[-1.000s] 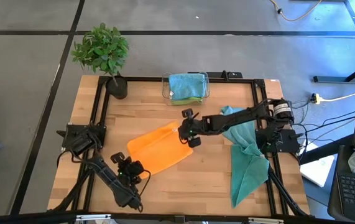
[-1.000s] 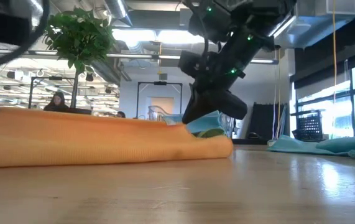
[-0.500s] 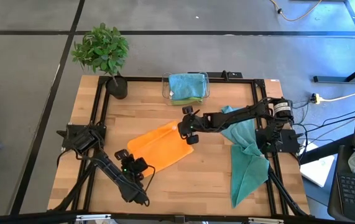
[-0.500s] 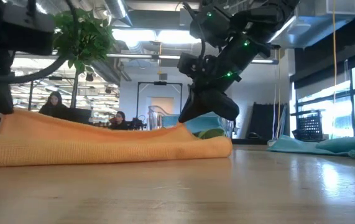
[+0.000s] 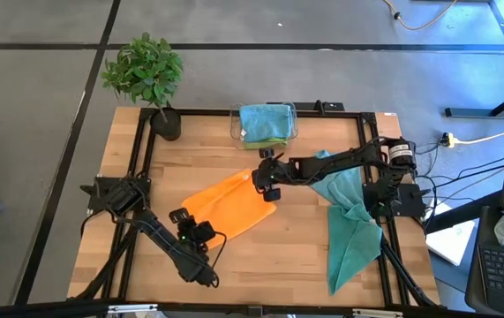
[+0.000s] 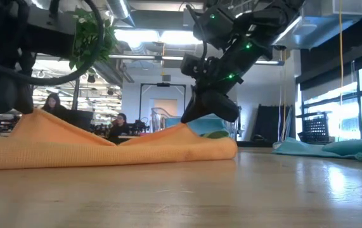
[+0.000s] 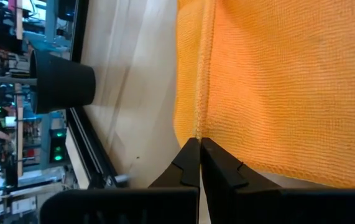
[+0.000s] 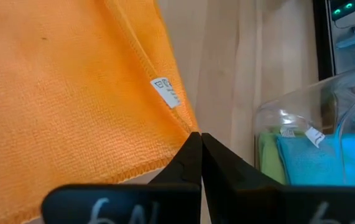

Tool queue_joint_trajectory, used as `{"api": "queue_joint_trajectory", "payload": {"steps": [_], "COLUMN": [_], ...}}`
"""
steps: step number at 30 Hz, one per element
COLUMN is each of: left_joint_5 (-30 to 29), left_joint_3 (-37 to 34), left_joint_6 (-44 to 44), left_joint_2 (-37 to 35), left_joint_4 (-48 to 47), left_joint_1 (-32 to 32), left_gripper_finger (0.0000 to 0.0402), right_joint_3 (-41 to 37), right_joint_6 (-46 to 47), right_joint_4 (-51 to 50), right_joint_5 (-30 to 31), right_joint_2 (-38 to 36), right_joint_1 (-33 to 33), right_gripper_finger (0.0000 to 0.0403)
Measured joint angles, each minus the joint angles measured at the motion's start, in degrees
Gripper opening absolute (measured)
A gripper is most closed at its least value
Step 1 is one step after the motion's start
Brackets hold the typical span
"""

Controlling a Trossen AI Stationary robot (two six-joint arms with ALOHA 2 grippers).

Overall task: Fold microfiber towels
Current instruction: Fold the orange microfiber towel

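The orange towel lies on the middle of the table. The right arm reaches across from the right side, and the right gripper is clamped on the far corner of this towel. The left arm bends low at the near side; the left gripper pinches the near left corner, lifted a little. The teal towels lie at the right edge.

Wooden table with black metal frame running along its edges. Potted plant in black pot at the far left corner. Clear plastic bin at the middle of the far edge. Grey floor around the table. Cables and laptop beside the right edge. Seated people in the room behind.
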Motion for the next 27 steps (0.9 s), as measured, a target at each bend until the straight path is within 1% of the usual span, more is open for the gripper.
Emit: {"api": "queue_joint_trajectory", "payload": {"steps": [4, 9, 16, 21, 25, 27], "left_joint_5": [0.0, 0.0, -0.3, -1.5, -1.8, -2.3], "left_joint_3": [0.0, 0.0, 0.0, 0.0, 0.0, 0.0], "left_joint_6": [-1.2, -1.6, -1.4, -1.9, -2.5, -2.5], "left_joint_2": [0.0, 0.0, 0.0, 0.0, 0.0, 0.0], "left_joint_4": [0.0, 0.0, 0.0, 0.0, 0.0, 0.0], "left_joint_1": [0.2, -0.3, 0.8, 2.1, 2.6, 2.5], "left_gripper_finger": [0.0, 0.0, 0.0, 0.0, 0.0, 0.0], "right_joint_3": [0.0, 0.0, 0.0, 0.0, 0.0, 0.0], "right_joint_6": [0.0, -0.4, -1.1, -0.6, -0.4, -0.5], "right_joint_4": [-0.1, -0.3, -0.4, -0.2, 1.8, 3.4], "right_joint_5": [0.5, 3.0, 2.7, 2.7, 2.4, 1.2], "right_joint_2": [0.0, 0.0, 0.0, 0.0, 0.0, 0.0], "right_joint_1": [-0.5, -0.7, -1.6, -2.2, -2.2, -2.4], "right_gripper_finger": [0.0005, 0.0005, 0.0005, 0.0005, 0.0005, 0.0005]}}
